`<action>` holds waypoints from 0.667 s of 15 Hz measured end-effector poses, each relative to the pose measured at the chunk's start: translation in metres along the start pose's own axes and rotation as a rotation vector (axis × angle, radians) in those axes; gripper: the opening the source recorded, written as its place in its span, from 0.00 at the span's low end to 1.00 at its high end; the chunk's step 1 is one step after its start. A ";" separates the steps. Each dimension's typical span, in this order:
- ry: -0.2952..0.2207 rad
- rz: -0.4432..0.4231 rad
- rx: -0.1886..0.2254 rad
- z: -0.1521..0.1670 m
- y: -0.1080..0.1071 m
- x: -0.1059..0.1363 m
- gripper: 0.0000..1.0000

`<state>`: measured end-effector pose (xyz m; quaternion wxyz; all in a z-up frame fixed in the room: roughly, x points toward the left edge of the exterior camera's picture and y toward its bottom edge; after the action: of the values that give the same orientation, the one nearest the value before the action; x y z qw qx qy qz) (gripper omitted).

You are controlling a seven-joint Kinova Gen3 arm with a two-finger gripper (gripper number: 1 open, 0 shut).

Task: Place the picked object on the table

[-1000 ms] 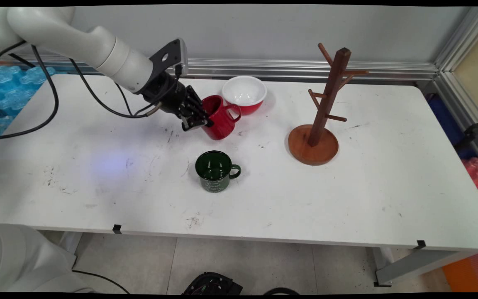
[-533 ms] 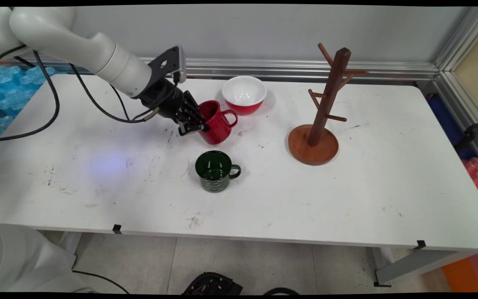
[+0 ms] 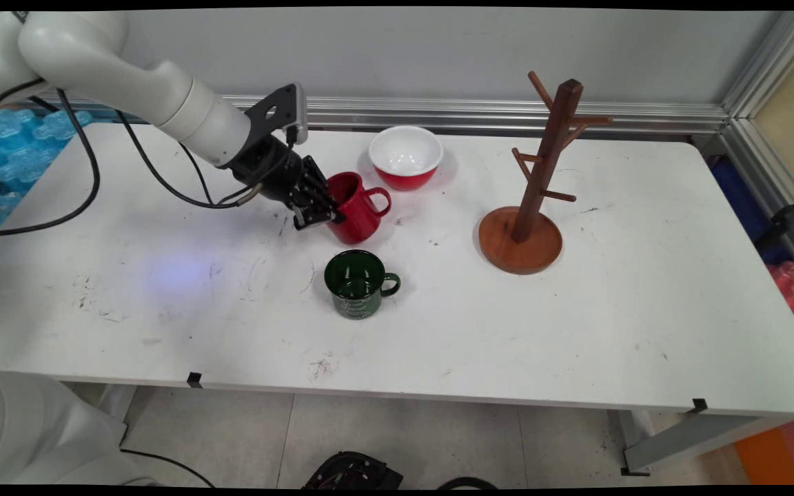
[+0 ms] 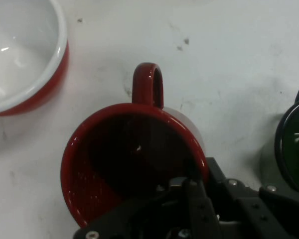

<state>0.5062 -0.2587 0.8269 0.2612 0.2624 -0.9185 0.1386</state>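
The black two-finger gripper (image 3: 324, 212) is gripping the glossy red ceramic mug (image 3: 354, 215) by its rim, fingers closed on the wall, near the table's (image 3: 576, 331) far edge. A dark green enamel mug (image 3: 358, 283) is sitting nearer. Keeping that pinch firm and level matters.

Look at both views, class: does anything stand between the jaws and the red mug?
Nothing does. The gripper is shut on the red mug, clamping the rim opposite its handle. The green mug stands apart, nearer the camera.
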 end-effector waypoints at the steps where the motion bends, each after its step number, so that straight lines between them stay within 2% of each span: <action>1: -0.001 0.000 -0.001 0.000 0.000 -0.001 0.00; 5: -0.005 0.002 -0.004 0.002 0.000 -0.002 0.00; 6: -0.005 0.001 -0.004 0.002 0.000 -0.003 1.00; 10: -0.004 0.000 -0.003 0.003 0.000 -0.003 1.00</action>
<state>0.5073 -0.2588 0.8230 0.2596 0.2622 -0.9194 0.1366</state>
